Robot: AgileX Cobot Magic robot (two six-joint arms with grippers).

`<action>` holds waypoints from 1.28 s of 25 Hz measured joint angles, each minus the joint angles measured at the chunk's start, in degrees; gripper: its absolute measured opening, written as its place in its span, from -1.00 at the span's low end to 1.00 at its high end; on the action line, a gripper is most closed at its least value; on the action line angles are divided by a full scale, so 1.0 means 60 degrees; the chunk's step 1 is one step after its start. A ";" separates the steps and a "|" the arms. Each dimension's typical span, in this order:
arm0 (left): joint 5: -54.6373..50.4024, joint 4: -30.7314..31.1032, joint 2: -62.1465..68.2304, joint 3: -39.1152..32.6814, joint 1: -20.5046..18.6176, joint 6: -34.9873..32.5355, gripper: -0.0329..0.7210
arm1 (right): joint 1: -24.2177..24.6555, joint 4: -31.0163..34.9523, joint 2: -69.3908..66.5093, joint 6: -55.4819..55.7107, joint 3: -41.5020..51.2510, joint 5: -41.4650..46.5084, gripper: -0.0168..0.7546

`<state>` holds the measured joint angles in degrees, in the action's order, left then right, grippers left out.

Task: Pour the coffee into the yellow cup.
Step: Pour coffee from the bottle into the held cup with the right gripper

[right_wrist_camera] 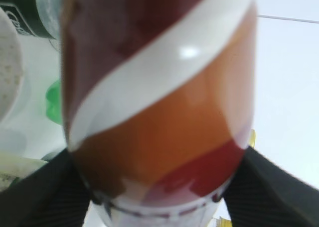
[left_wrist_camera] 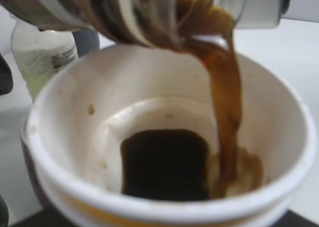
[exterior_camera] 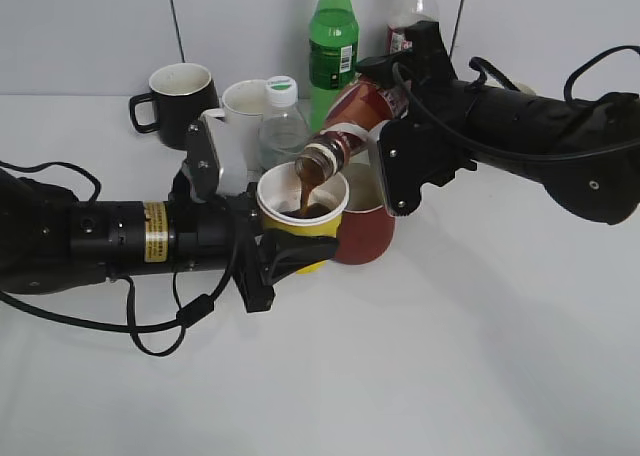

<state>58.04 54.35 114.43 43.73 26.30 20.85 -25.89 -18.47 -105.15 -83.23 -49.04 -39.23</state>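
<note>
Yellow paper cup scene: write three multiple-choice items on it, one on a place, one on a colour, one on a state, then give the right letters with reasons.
1. Where does the red paper cup stand?
A. Right beside the yellow paper cup, on its right in the exterior view
B. Behind the black ceramic mug
C. On top of the green plastic bottle

2. What colour is the inside wall of the yellow paper cup?
A. Black
B. White
C. Green

3. What is the tilted brown coffee bottle doing?
A. Standing upright and capped
B. Lying on the white table
C. Pouring a stream of coffee into the cup

Answers: 1 A, the red cup touches the yellow one's side. 2 B, the left wrist view shows a white interior. 3 C, a brown stream falls from its mouth into the pool.
</note>
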 joint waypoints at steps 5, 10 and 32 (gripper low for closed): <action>0.0000 0.0324 0.0000 0.0000 0.0000 0.0000 0.01 | 0.0000 0.0011 0.0000 -0.0062 0.0000 -0.0010 0.40; 0.0000 0.0554 0.0000 0.0000 0.0000 0.0000 0.01 | 0.0000 0.0030 0.0000 -0.0105 0.0000 -0.0010 0.40; 0.0009 0.0674 0.0000 0.0000 0.0000 0.0000 0.01 | 0.0000 0.0101 0.0000 -0.0539 0.0000 -0.0094 0.40</action>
<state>58.09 58.39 114.43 43.73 26.30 20.85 -25.89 -17.86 -105.15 -86.46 -49.04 -39.80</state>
